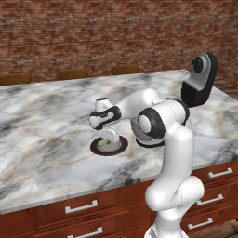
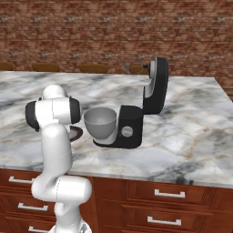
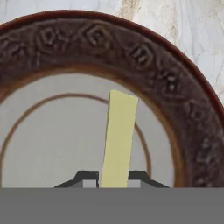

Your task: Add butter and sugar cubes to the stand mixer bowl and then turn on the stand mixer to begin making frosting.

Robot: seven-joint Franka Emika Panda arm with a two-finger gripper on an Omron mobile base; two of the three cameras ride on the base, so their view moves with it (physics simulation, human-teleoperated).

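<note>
Down low, pincer (image 3: 113, 180) clamping butter (image 3: 118, 140)

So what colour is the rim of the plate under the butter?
Dark brown with an embossed pattern, the plate's rim clearest in the hand view.

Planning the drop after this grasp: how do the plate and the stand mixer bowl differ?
The plate is flat, dark brown with a patterned rim; the stand mixer bowl is deep, tapered, plain grey. The plate carries the butter; the bowl looks empty. Both are round and sit near each other on the counter.
</note>
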